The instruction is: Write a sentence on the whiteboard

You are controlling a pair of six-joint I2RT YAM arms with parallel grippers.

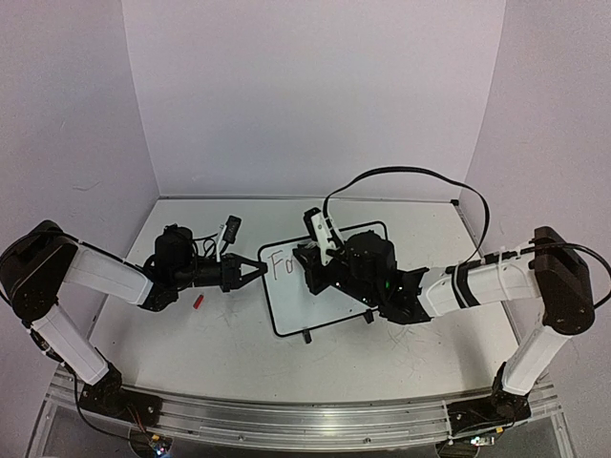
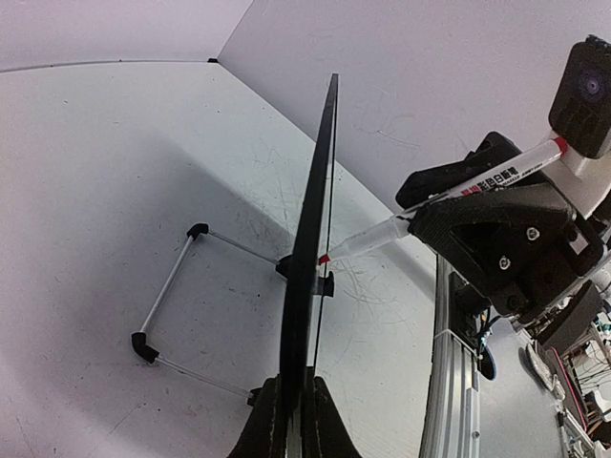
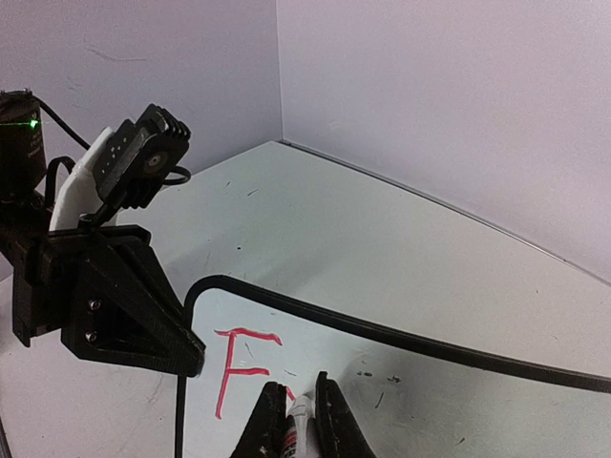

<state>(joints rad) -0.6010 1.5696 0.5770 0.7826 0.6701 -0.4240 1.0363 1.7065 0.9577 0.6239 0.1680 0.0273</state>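
right gripper [image 3: 298, 389] clamps red marker [image 3: 297, 426], tip just ahead on whiteboard [image 3: 430, 386], beside the "F" [image 3: 232, 367]. left gripper [image 1: 254, 270] pinches the board edge. Mid-sentence; next is probably the second letter, steady pressure.

Whiteboard [image 1: 298, 303]: small white rectangle with a thin black frame [image 3: 401, 336] and rounded corners.
Place: mid-table [image 1: 191, 353], long side running left to right.
Pose: tilted up on a wire stand [image 2: 172, 284] with black feet; seen edge-on from the left wrist.
Writing: red "F" [image 3: 229, 372] near the upper left corner, with a second red stroke just right of it.
Surface: a few dark specks, otherwise blank.
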